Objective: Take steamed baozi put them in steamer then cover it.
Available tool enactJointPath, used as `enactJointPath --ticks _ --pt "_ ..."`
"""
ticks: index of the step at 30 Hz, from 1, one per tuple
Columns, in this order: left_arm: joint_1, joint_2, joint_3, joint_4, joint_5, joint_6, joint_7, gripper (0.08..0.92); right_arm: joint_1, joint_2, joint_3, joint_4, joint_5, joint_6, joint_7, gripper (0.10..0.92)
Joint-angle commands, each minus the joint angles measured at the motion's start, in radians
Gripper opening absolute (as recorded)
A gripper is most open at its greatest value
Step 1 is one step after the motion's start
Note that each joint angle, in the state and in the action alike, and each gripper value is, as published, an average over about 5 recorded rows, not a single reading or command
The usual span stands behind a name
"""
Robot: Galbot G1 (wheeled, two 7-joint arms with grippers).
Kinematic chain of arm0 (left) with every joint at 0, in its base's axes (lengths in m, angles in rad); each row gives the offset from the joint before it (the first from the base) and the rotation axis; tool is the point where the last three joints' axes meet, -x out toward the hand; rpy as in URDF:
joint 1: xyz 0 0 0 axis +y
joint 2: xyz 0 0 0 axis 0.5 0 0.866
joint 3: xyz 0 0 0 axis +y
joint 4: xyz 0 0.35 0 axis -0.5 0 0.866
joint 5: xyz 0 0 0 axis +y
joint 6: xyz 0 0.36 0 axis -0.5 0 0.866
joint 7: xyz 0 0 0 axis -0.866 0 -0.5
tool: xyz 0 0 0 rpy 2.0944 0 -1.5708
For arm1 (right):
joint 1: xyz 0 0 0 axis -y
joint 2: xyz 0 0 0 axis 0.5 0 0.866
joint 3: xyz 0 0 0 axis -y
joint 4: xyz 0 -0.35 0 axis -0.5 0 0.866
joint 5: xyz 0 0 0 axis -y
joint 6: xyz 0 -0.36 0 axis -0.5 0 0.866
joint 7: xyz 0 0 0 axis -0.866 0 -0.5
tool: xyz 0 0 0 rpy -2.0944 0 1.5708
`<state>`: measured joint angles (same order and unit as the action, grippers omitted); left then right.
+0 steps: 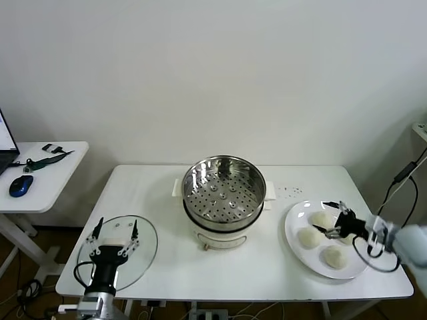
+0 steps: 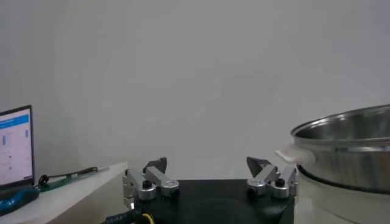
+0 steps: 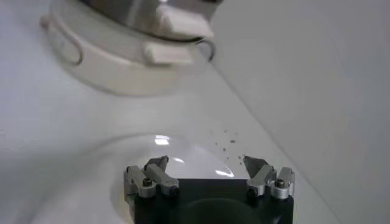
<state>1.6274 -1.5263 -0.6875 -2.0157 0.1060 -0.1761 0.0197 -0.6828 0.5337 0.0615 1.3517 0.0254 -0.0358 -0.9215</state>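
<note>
I count 4 steamed baozi on the white plate at the right of the table, none moved yet. The steamer sits at the table's centre, its perforated tray bare and uncovered. The cover lies flat near the left front corner, its white handle up.

My right gripper hovers over the plate among the buns, jaws spread wide and gripping nothing; its wrist view shows the fingertips apart above the plate's rim with the steamer's base beyond. My left gripper hangs above the cover, also wide and empty.

So I judge nothing is done: all 4 buns must go in, then the cover on.

On the side table to the far left sit a blue mouse and a laptop; its screen text is too small to read. I see no brand or label anywhere.
</note>
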Motion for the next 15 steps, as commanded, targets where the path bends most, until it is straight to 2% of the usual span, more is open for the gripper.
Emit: enactJointPath --ticks 1,7,15 --pt "-0.009 -0.004 -0.004 0.003 -0.013 0.02 -0.003 0.823 0.677 -0.134 -0.719 -0.222 -0.073 0.022 -0.252 0.823" --pt "-0.01 -0.006 -0.008 0.0 -0.011 0.029 -0.005 0.823 0.72 -0.055 -0.845 -0.284 -0.133 0.049 -0.274 0.823" --pt "-0.012 -0.007 -0.019 0.007 -0.009 0.036 -0.008 0.823 0.688 0.077 -0.823 -0.387 -0.188 0.05 -0.252 0.823"
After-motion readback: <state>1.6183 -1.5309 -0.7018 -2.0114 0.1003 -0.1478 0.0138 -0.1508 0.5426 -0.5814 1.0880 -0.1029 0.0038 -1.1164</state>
